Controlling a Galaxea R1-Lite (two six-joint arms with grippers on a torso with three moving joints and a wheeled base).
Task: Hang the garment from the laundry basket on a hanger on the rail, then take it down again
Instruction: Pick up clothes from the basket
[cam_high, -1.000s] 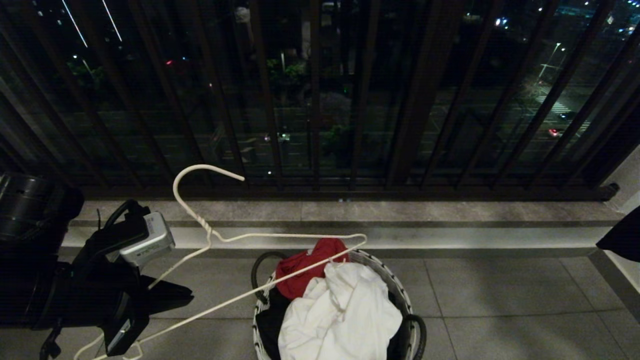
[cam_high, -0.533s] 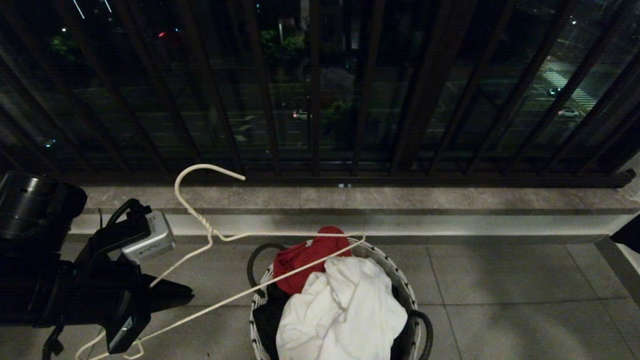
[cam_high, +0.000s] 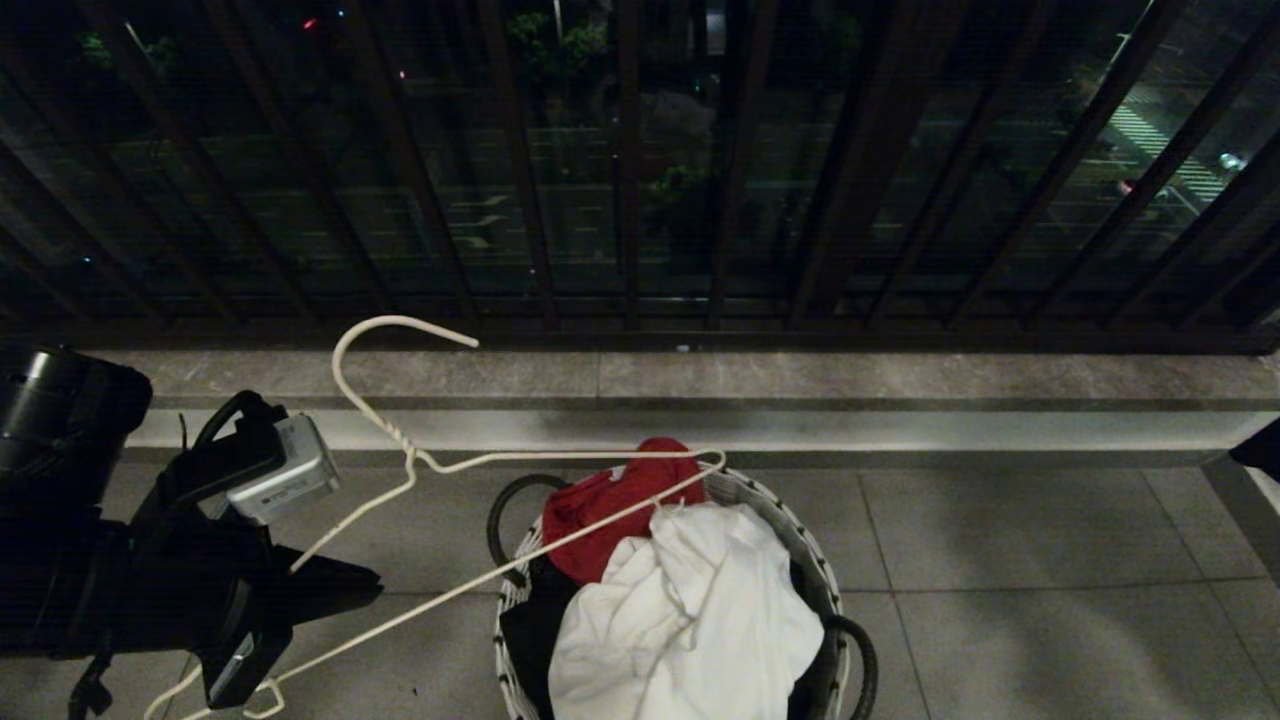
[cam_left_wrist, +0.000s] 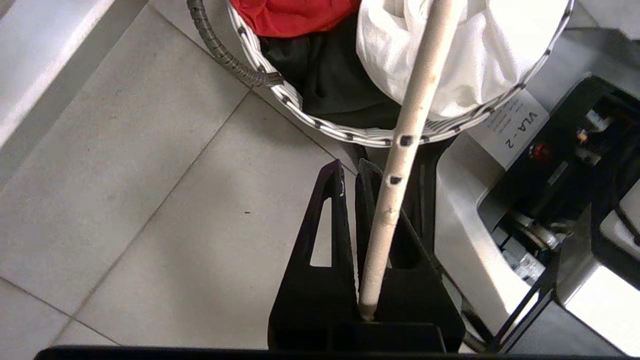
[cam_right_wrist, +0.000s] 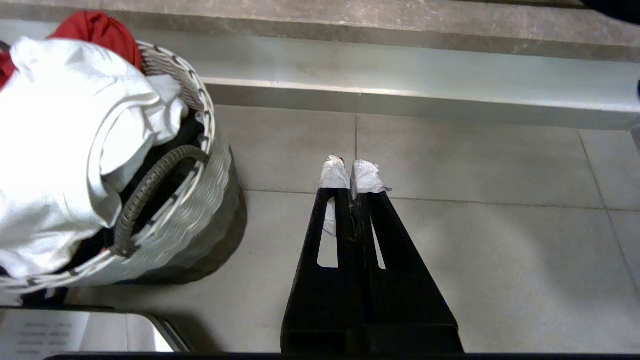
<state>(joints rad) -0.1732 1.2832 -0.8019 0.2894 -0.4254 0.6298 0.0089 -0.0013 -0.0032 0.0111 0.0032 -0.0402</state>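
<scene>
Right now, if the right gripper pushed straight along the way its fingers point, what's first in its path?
The right gripper, shut and empty, points nearly level over the bare floor tiles, toward the step. The laundry basket sits off to one side, so it would probably meet the step or railing first, though depth is hard to judge.

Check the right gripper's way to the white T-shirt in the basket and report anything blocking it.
Nothing visible blocks it. The right gripper, shut and empty, hangs over bare floor beside the laundry basket. The white T-shirt lies on top of the pile; the hanger crosses only its far edge.
</scene>
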